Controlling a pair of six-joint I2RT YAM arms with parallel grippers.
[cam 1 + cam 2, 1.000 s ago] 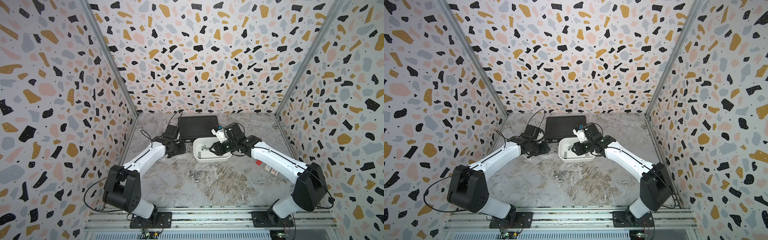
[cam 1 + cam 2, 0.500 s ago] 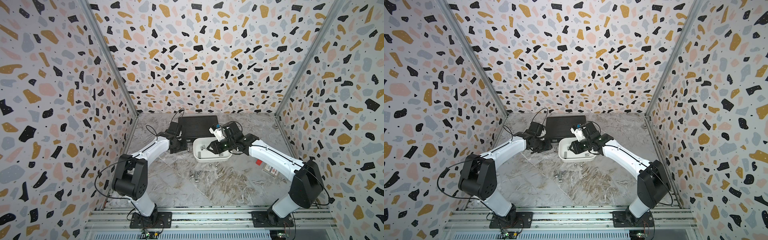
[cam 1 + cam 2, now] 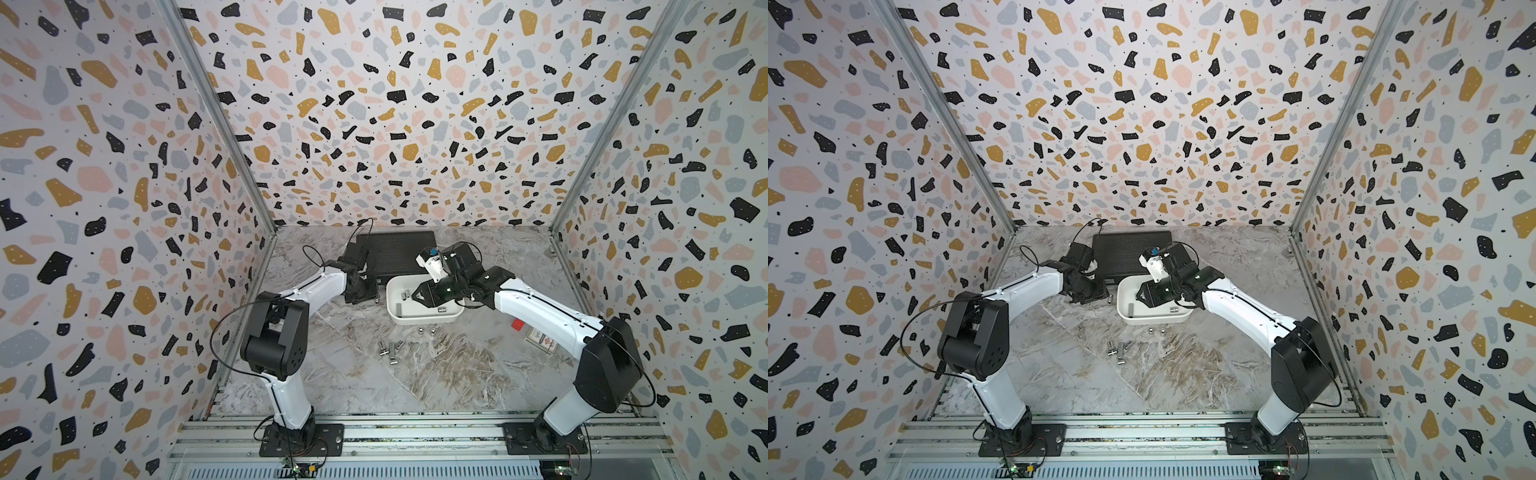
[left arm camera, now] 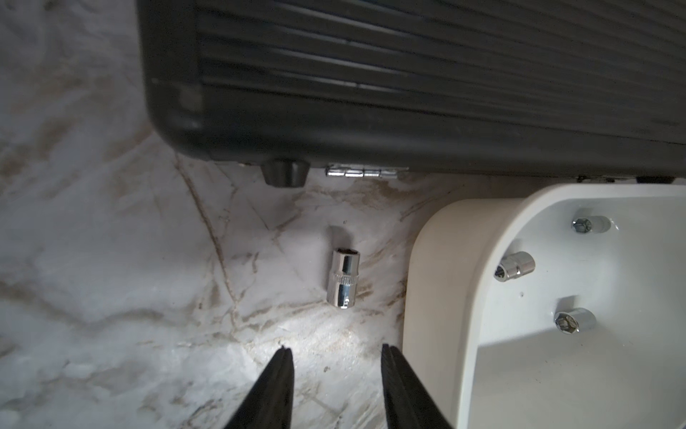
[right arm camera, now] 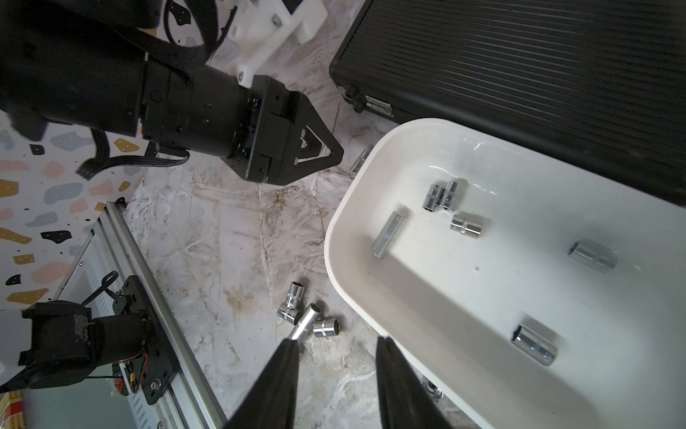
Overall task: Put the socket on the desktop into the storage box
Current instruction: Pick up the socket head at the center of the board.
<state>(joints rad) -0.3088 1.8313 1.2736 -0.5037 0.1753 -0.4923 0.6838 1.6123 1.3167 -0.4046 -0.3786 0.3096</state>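
The left gripper (image 4: 336,349) hovers with jaws apart and empty, just short of a small chrome socket (image 4: 343,278) lying on its side on the grey-white marble-patterned desktop (image 4: 148,278); that socket sits between the black ribbed flat case (image 4: 408,93) and the white shallow plastic storage box (image 4: 438,278), just beside the box's outer wall; the right gripper (image 5: 337,341) is open, holding nothing, above the box's edge; several chrome sockets (image 5: 466,224) lie inside it; a cluster of sockets (image 5: 308,315) rests on the desktop nearby.
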